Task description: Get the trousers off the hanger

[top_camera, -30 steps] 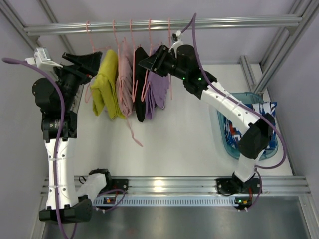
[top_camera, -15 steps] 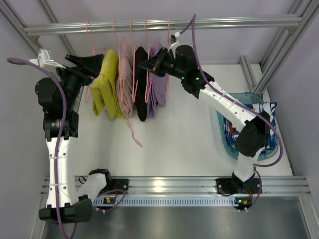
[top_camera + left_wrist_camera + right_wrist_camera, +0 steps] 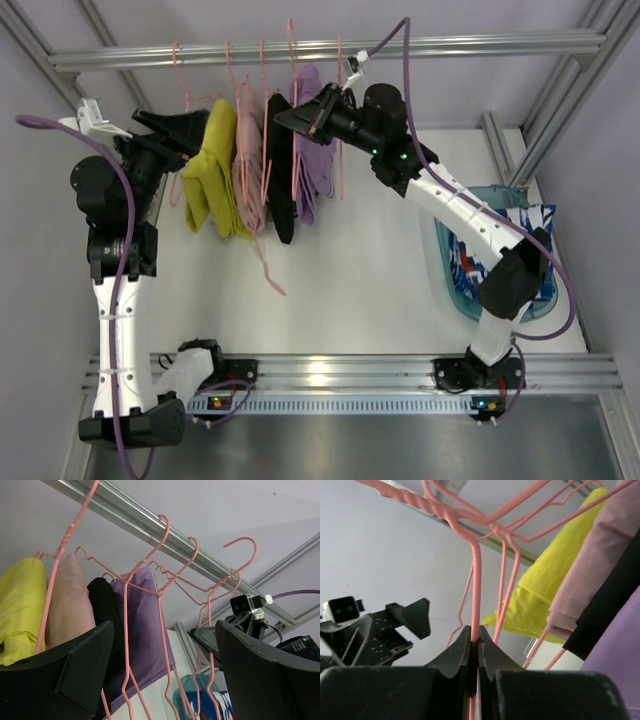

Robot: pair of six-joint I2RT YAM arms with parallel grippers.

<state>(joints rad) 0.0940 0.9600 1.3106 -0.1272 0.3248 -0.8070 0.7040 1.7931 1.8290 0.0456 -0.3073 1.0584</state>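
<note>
Several pink wire hangers hang on the metal rail (image 3: 450,45) with folded trousers. My right gripper (image 3: 292,118) is shut on the wire of the hanger (image 3: 293,70) that carries the purple trousers (image 3: 312,165). That hanger's hook rises above the rail. The right wrist view shows the jaws (image 3: 475,640) pinched on the pink wire (image 3: 476,595), with the purple trousers (image 3: 615,650) at the right. My left gripper (image 3: 172,128) is open and empty beside the yellow trousers (image 3: 212,170). Its wrist view shows the gripper (image 3: 165,670) wide apart below the hangers and the purple trousers (image 3: 145,625).
Pink trousers (image 3: 248,160) and black trousers (image 3: 280,175) hang between the yellow and purple ones. A pink strap (image 3: 268,268) dangles below them. A teal basket (image 3: 452,275) at the right holds a blue and white cloth (image 3: 530,225).
My right gripper has lifted the hanger with the purple trousers upward, so its hook now stands above the rail. My left gripper shifted slightly right, then held still.
</note>
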